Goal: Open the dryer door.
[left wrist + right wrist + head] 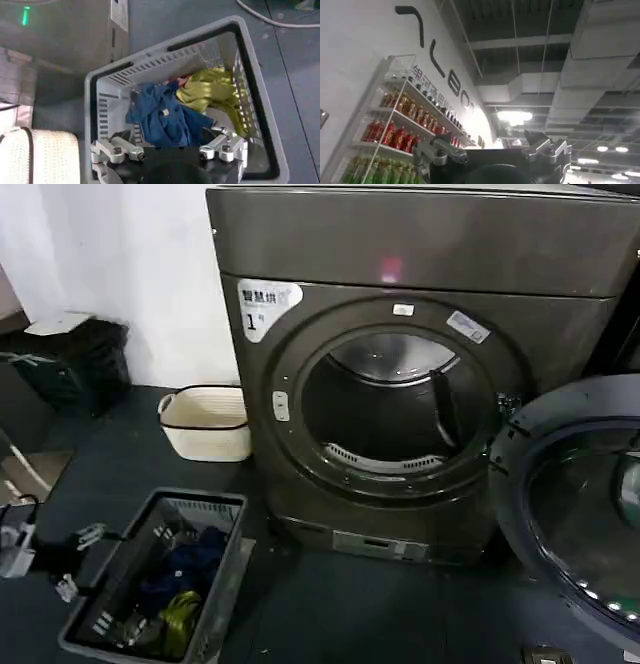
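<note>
Head view shows the big dark grey-bronze front-loading dryer [400,384] with its drum hole uncovered — the round chrome-ringed, dark-glass dryer door [575,504] is swung wide to the right. Left tool [169,150], fingers spread apart, hovers over the grey plastic laundry basket [100,105] holding blue and yellow clothes. Right tool [492,150] points at the ceiling, fingers parted and empty

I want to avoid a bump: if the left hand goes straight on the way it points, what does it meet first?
Most likely the blue garment lying in the grey laundry basket; the left hand points down into it, though depth is hard to judge.
</note>
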Available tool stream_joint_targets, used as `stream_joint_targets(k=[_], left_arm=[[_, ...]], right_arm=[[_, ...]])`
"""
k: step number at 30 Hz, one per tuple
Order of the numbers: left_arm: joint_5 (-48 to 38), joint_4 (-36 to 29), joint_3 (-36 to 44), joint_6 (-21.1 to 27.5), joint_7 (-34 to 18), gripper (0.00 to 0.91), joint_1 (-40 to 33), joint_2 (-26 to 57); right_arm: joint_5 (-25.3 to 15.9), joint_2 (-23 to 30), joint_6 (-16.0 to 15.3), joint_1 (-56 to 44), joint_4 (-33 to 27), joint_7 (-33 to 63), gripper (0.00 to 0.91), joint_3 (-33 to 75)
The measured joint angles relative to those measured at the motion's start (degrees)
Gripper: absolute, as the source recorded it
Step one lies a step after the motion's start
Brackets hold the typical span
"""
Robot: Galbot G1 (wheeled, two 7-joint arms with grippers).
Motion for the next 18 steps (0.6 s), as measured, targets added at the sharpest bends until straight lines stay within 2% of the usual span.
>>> stream_joint_targets(k=[18], left_arm=[[-0.2,0.4,-0.8,0.2,0.6,0.907,0.1,0.4]], right_arm=[[0.1,-0.1,0.3,-0.6,-0.4,-0.1,0.907,1.4]])
